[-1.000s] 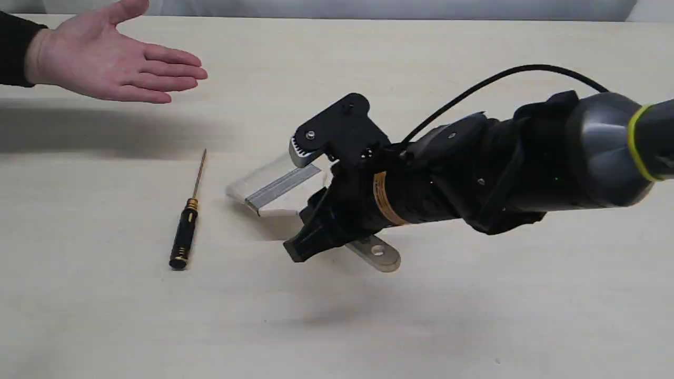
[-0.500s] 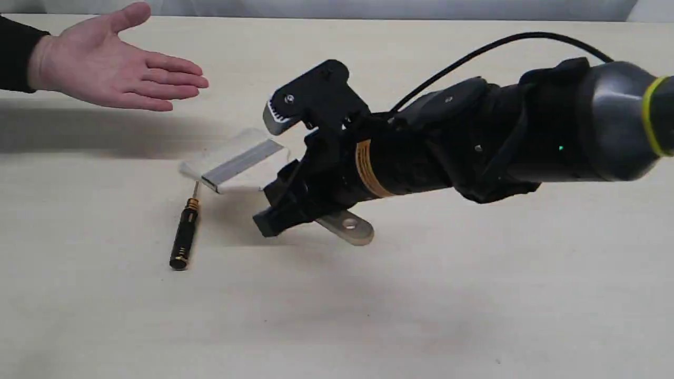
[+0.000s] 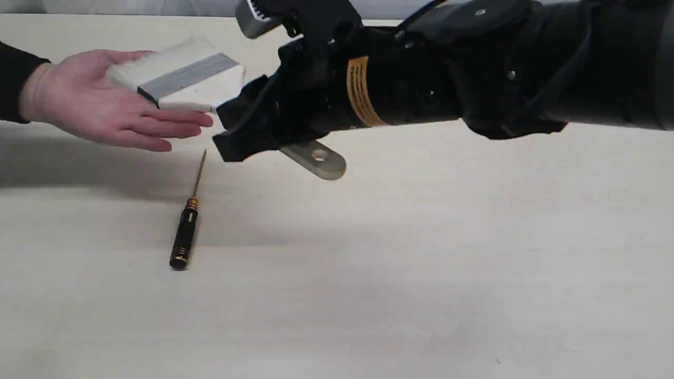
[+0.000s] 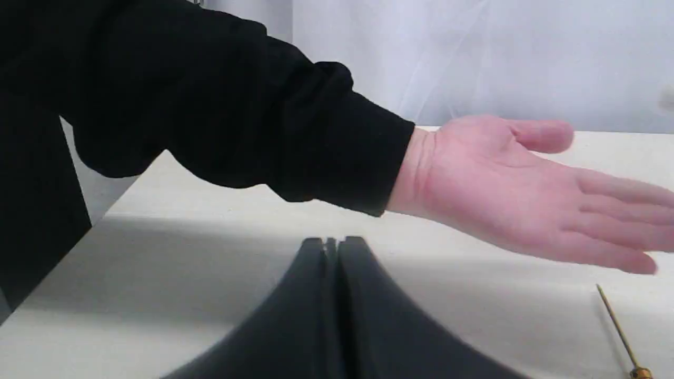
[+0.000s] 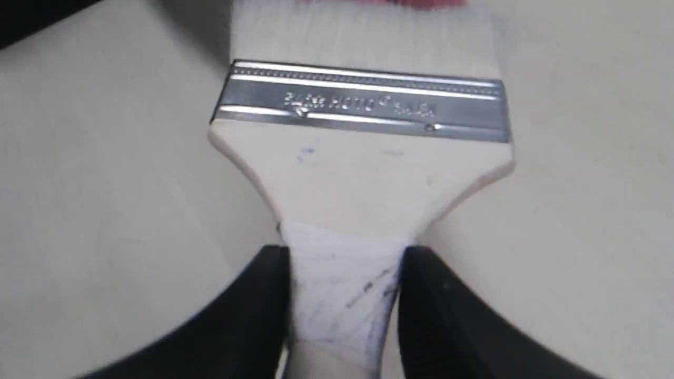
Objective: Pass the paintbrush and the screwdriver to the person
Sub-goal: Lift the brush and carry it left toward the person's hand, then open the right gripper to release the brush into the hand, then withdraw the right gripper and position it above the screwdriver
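Note:
My right gripper point(image 3: 237, 95) is shut on the paintbrush point(image 3: 179, 76) by its wooden handle, holding it in the air. The pale bristles and silver ferrule point(image 5: 363, 100) reach over the person's open palm point(image 3: 89, 100); the handle end with the round hole point(image 3: 317, 156) sticks out below the gripper. The black fingers point(image 5: 247, 316) press the handle from both sides. The screwdriver point(image 3: 187, 223) lies flat on the table, black handle toward the camera, thin shaft pointing at the hand. My left gripper point(image 4: 331, 247) is shut and empty, low over the table near the person's black sleeve point(image 4: 295, 131).
The pale wooden table point(image 3: 421, 273) stretches wide in front and to the right. The right arm's dark body point(image 3: 474, 68) spans the upper right of the exterior view. A white curtain point(image 4: 474, 58) hangs behind the table.
My right gripper has carried the paintbrush up and to the left, from beside the screwdriver to over the person's palm. The hand has dropped slightly. The screwdriver has not moved.

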